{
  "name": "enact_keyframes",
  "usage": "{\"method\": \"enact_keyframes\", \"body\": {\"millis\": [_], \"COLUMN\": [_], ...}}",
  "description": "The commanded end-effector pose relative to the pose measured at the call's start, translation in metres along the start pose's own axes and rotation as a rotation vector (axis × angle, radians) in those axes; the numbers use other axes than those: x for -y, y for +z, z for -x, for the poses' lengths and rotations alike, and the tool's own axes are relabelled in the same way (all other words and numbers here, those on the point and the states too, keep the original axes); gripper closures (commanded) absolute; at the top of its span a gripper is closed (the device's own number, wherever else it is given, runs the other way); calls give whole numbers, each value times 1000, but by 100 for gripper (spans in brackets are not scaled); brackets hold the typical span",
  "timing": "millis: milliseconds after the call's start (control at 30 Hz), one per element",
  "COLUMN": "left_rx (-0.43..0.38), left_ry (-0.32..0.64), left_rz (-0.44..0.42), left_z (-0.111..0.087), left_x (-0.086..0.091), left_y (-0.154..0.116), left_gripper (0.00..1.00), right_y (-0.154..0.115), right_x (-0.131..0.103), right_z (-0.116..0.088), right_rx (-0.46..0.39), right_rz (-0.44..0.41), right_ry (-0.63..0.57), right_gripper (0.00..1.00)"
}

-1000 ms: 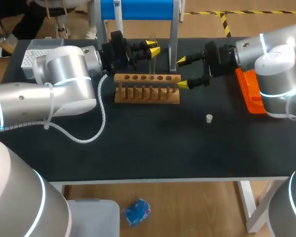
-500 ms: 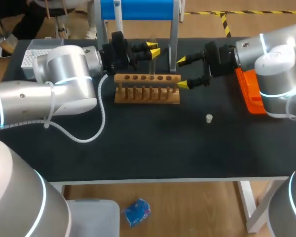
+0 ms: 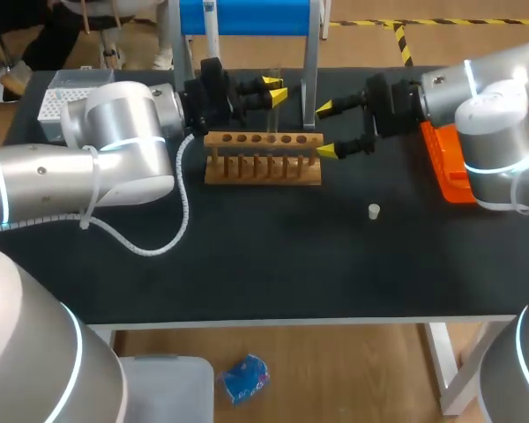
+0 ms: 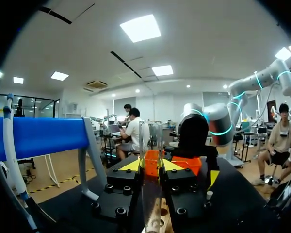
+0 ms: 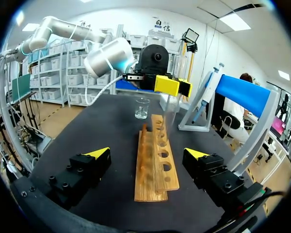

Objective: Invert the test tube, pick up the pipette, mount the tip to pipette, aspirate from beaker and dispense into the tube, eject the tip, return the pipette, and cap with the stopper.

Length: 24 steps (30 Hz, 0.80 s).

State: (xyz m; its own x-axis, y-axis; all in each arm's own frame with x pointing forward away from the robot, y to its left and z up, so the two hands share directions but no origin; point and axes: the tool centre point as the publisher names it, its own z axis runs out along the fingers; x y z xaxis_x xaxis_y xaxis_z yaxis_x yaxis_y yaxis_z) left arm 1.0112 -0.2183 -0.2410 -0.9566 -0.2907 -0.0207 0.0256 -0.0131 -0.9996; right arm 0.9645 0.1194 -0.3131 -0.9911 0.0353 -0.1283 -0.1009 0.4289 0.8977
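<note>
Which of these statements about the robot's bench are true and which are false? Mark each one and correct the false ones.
1. The left gripper is shut on the clear glass test tube. True.
2. The right gripper is shut on the wooden test tube rack. False: the right gripper is open and holds nothing.
3. The small white stopper lies on the black table, apart from the rack. True.
4. The clear glass beaker stands in the orange tray. False: it stands on the table beyond the rack.
</note>
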Motion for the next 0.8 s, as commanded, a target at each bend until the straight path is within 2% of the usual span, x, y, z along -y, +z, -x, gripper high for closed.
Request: {"method": "enact_keyframes", "body": {"millis": [33,533,800], "left_rx": [-3,36,20], "left_ry": [-2,-18,-40], "left_rz": [-6,-34,-22], "left_z": [1,0,2], "left_x": [-4,-17,-24], "left_y": [2,-5,-1], "left_gripper": [100,100,100], "right_y": [0,0,0], "right_x": [0,0,0], "right_z": [0,0,0], "right_rx": [-1,-1,-1], "right_rz": [-1,-1,-1], "right_ry": [0,0,0], "right_gripper": [0,0,0]}}
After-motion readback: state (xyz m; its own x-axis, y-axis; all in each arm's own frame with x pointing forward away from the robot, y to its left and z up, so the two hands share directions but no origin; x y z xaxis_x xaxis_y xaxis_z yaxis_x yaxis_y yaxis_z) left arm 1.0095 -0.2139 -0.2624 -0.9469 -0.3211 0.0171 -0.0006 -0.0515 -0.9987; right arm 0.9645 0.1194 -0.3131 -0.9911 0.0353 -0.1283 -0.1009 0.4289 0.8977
